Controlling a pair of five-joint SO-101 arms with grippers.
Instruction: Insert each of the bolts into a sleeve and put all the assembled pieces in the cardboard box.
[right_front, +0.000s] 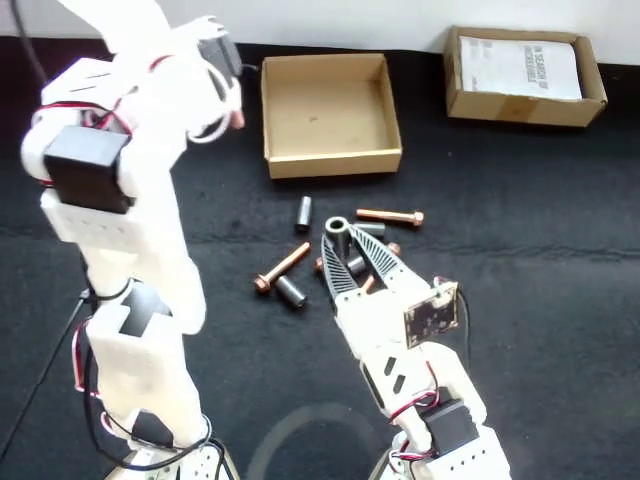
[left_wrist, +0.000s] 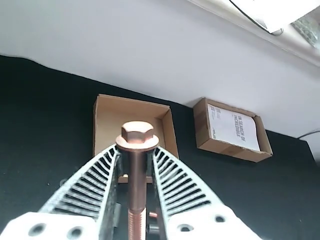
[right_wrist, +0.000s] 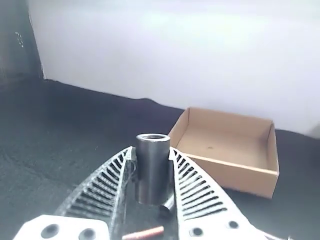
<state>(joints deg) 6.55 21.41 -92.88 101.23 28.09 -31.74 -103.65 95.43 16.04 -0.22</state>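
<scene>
Left wrist view: left gripper (left_wrist: 136, 150) clenched on bolt (left_wrist: 136, 170), head at the tip end, threads toward the wrist. Right gripper (right_wrist: 151, 150) grasps sleeve (right_wrist: 151, 167) upright, bore exposed, likely to receive the bolt. Box (right_wrist: 225, 150) lies beyond both grippers.

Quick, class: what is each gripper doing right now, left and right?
Left gripper: closed on a copper-coloured hex-head metal bolt.
Right gripper: closed on a dark grey cylindrical metal sleeve.

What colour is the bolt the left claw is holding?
The bolt is shiny copper, a reddish-orange; the left wrist view shows it best.
</scene>
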